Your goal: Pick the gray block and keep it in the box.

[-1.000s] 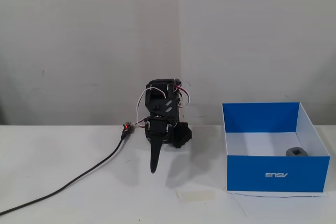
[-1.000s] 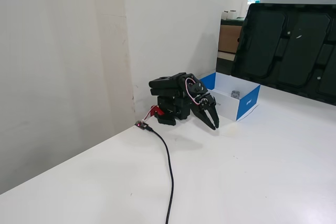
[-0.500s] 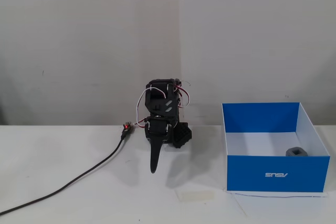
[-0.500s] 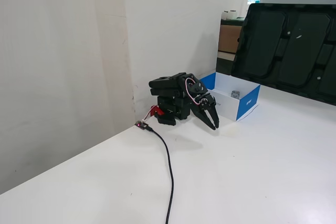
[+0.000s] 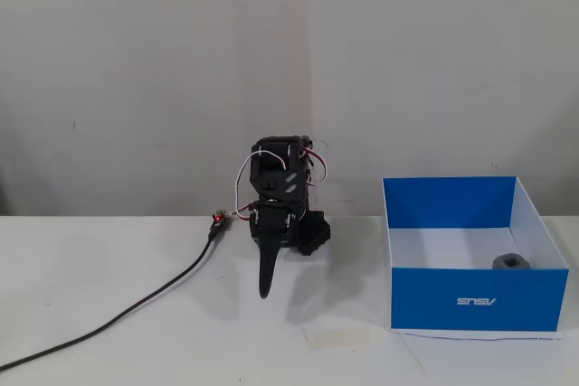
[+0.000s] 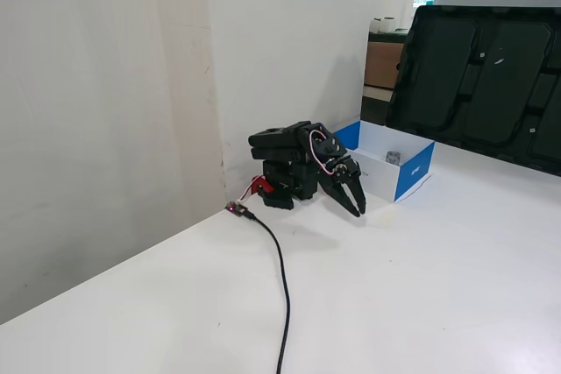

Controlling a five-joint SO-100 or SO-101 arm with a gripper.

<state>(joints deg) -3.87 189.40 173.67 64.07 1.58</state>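
The gray block (image 5: 511,262) lies inside the blue box (image 5: 452,314), near its front right corner on the white floor. In another fixed view the block (image 6: 394,158) is a small gray shape in the box (image 6: 415,169). My black arm is folded low over its base, to the left of the box. My gripper (image 5: 265,292) hangs tip-down just above the table, empty, with the jaws together. It also shows in a fixed view (image 6: 359,210), close to the box's near corner but apart from it.
A black cable (image 5: 136,309) runs from the arm's base to the left front over the white table. A pale tape patch (image 5: 339,337) lies in front of the arm. A wall stands right behind. A large black panel (image 6: 491,67) leans beyond the box.
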